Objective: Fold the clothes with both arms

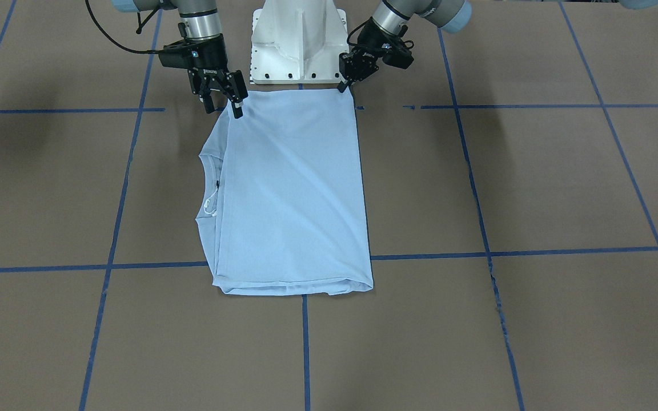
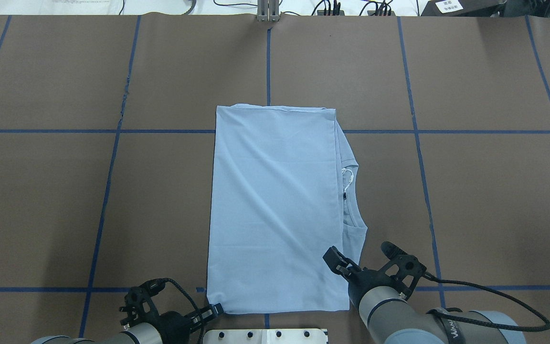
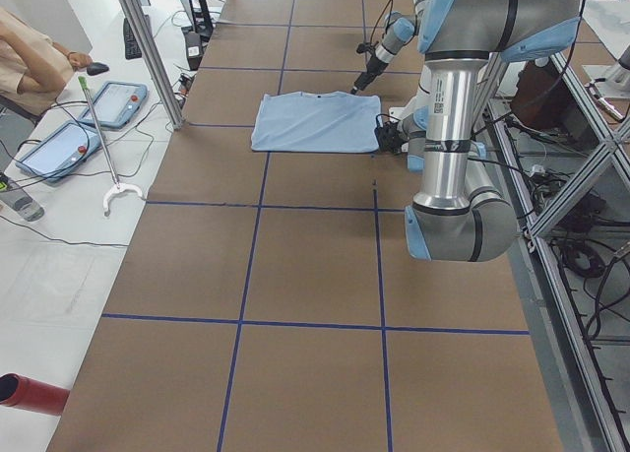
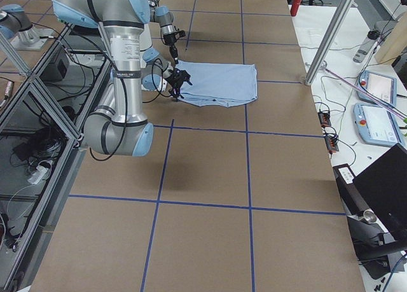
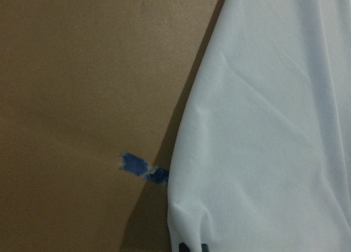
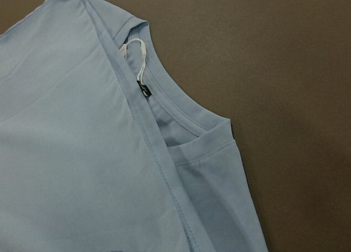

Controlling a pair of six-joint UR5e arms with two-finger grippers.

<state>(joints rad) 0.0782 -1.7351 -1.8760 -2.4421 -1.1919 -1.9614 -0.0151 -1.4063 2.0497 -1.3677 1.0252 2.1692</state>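
The shirt (image 2: 275, 205) lies folded into a rectangle at mid-counter (image 2: 494, 200), collar (image 6: 178, 110) toward the robot's right; the left gripper (image 2: 214, 309) has its fingers pinching the near left corner; the right gripper (image 2: 360, 253) hovers over the near right corner, fingers spread.

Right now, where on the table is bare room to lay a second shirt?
The table is bare on both sides of the shirt and beyond its far edge. It is crowded at the near edge: left gripper, right gripper and white base stand there.
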